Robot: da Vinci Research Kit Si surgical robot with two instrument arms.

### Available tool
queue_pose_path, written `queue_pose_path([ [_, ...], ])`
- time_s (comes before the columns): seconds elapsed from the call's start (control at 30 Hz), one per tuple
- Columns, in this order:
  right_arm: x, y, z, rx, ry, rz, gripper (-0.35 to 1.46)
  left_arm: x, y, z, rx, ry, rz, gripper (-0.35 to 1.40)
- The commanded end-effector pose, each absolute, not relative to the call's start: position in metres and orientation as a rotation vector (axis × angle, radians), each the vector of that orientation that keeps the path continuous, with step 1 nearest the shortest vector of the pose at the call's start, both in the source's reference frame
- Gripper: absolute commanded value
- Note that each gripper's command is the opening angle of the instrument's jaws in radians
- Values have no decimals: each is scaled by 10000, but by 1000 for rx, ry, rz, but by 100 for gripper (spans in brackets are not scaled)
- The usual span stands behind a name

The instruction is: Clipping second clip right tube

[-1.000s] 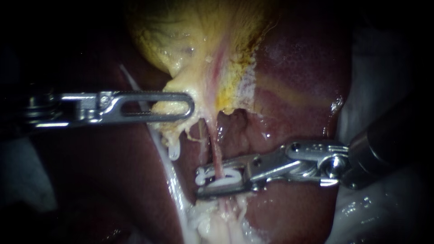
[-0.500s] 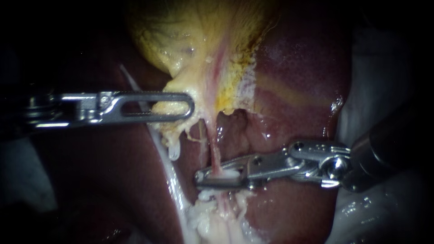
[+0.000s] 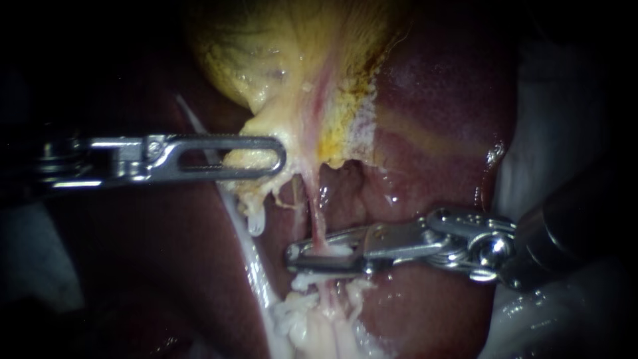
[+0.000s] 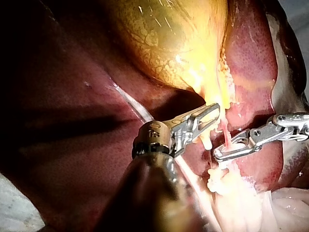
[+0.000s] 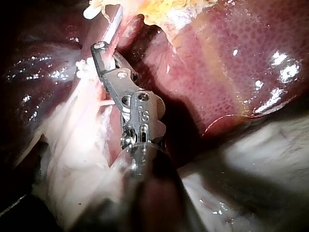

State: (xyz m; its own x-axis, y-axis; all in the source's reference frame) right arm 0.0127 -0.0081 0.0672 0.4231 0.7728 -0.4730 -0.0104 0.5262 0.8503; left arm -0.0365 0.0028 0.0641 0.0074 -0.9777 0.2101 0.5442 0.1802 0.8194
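On the thin tube (image 3: 318, 226), right instrument (image 3: 297, 256) clamps white clip (image 3: 335, 252); left instrument (image 3: 279, 158) grips gallbladder (image 3: 292, 60)

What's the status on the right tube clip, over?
Left instrument shut on gallbladder. Right instrument shut on clip around right tube. Nothing blocking.

The left instrument (image 3: 272, 158) and the right instrument (image 3: 311, 256) are hard, shiny metal with bright glints. The liver (image 3: 438, 100) is smooth, wet and glossy. The gallbladder (image 3: 279, 60) looks bumpy, damp and duller than the liver. The clip (image 3: 335, 252) looks like smooth white plastic. The tube (image 3: 318, 226) looks soft and slick.
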Motion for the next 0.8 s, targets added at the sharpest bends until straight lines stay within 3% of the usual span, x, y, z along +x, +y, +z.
queue_pose_path([
  [0.03,127,-82,672,900,1026,578,-35,-365,28,641,614,-906,-1315,-35],
  [0.8,131,-86,674,914,1024,560,-35,-365,28,641,614,-906,-1315,-35],
])
